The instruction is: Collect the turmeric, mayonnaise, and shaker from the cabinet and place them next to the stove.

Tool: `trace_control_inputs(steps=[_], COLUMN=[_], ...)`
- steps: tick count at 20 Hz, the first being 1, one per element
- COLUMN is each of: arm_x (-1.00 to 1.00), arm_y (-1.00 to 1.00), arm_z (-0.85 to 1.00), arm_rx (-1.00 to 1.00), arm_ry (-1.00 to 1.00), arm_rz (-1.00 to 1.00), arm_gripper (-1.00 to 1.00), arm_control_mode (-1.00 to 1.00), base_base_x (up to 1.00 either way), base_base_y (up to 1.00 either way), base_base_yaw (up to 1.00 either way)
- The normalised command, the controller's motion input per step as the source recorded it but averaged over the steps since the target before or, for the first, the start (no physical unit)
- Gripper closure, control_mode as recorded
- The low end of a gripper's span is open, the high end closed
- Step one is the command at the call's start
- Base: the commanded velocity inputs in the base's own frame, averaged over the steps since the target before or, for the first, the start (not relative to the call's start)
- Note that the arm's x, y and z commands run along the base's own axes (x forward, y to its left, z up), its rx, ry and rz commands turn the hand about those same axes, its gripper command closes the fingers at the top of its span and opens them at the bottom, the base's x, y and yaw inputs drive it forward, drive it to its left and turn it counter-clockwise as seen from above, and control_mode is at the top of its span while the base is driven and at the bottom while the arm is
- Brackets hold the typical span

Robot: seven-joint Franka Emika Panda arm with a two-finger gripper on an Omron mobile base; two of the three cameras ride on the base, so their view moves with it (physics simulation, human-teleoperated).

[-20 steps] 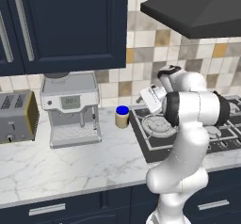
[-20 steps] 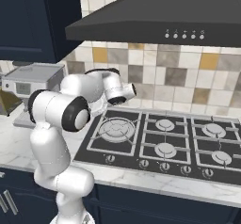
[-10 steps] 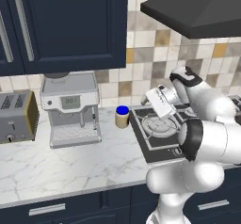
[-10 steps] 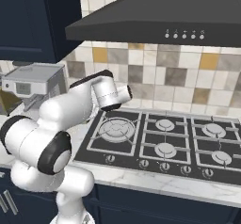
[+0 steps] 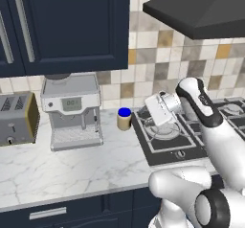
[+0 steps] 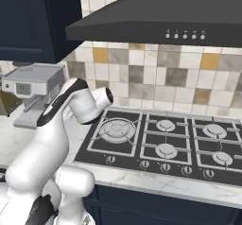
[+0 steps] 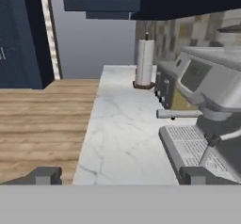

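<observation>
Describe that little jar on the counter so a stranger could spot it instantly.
Find the flat black gas cooktop; just off its left edge, on the white marble counter, stands a stubby jar with cream contents. Its bright blue lid sets it apart from the silver coffee machine further left.

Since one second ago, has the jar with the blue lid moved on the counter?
No. The mayonnaise stands in the same spot on the counter, between the coffee machine and the stove, just as before.

White arm bent forward, gripper (image 7: pixel 117 175) level, jaws wide apart, holding nothing
</observation>
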Motion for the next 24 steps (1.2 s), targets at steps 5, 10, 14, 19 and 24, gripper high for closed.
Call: trace_control_inputs(steps=[5, 10, 14, 19, 24], arm_x=[-0.97, -0.95, -0.99, -0.96, -0.93], arm_y=[0.43, 0.31, 0.29, 0.32, 0.33], arm_z=[0.04, 0.08, 0.01, 0.00, -0.12], arm_rx=[-0.03, -0.02, -0.01, -0.05, -0.06], arm_ry=[0.13, 0.08, 0.00, 0.00, 0.00], arm_rz=[-0.18, -0.24, -0.33, -0.38, -0.38], arm_gripper=[-1.00, -1.00, -1.00, -1.00, -1.00], arm_control_mode=[-1.00, -1.00, -1.00, -1.00, -1.00], base_base_x=[0.00, 0.00, 0.00, 0.00, 0.00], base_base_y=[0.00, 0.00, 0.00, 0.00, 0.00], base_base_yaw=[0.00, 0.00, 0.00, 0.00, 0.00])
